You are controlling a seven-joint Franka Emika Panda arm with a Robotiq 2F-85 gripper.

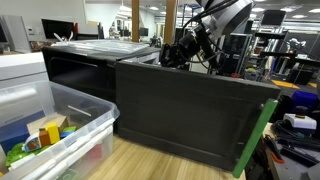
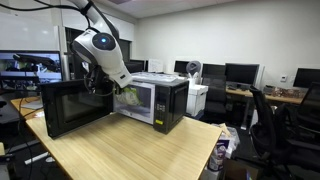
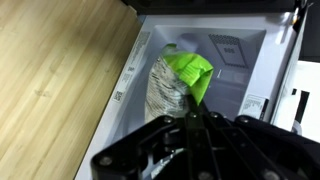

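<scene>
Microwave oven (image 2: 165,98), black and boxy, stands on the pale wooden tabletop (image 2: 120,150) with its dark door (image 2: 70,108) swung wide; we see the black two-finger gripper (image 3: 193,108) reaching into its white cavity. The jaws are pinched tight on the bright green top of a crinkled green-and-white plastic bag (image 3: 165,85); the bag sits inside the cavity, close to one side wall; whether it rests on the cavity floor we cannot tell.

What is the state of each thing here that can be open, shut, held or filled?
microwave door: open wide.
green bag: held by its top, inside the microwave.
gripper: shut on the green bag.
plastic bin: no lid, holds small items.
</scene>
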